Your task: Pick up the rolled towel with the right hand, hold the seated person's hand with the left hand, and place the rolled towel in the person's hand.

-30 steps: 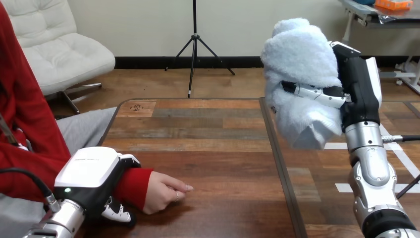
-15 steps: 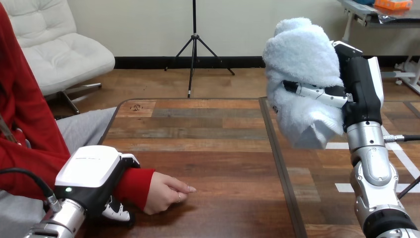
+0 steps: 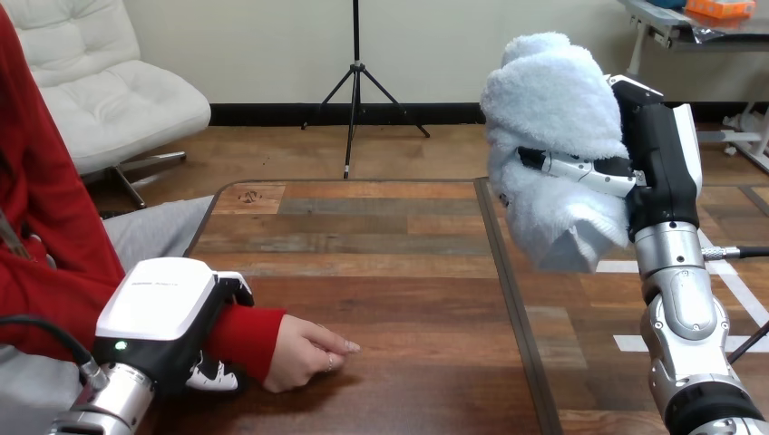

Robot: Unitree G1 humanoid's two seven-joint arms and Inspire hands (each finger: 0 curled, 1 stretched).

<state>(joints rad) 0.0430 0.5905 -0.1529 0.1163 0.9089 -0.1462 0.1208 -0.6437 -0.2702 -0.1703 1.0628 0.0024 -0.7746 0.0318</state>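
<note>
A pale blue rolled towel (image 3: 549, 145) is held up in the air at the right, above the table's right edge, with my right hand (image 3: 657, 159) shut on it; its thumb crosses the towel's front. At the lower left, my left hand (image 3: 168, 322) wraps the person's red-sleeved wrist (image 3: 240, 340), with fingers curled under the sleeve. The person's hand (image 3: 304, 353) rests on the wooden table (image 3: 381, 263), loosely curled, palm down.
The table's dark metal edge strip (image 3: 508, 290) runs from the far edge toward me at right of centre. The person's torso and arm fill the left edge of the view.
My left hand has lifted and rolled slightly on the person's wrist. The person's hand edged a little to the right. The right hand with the towel stays nearly still.
</note>
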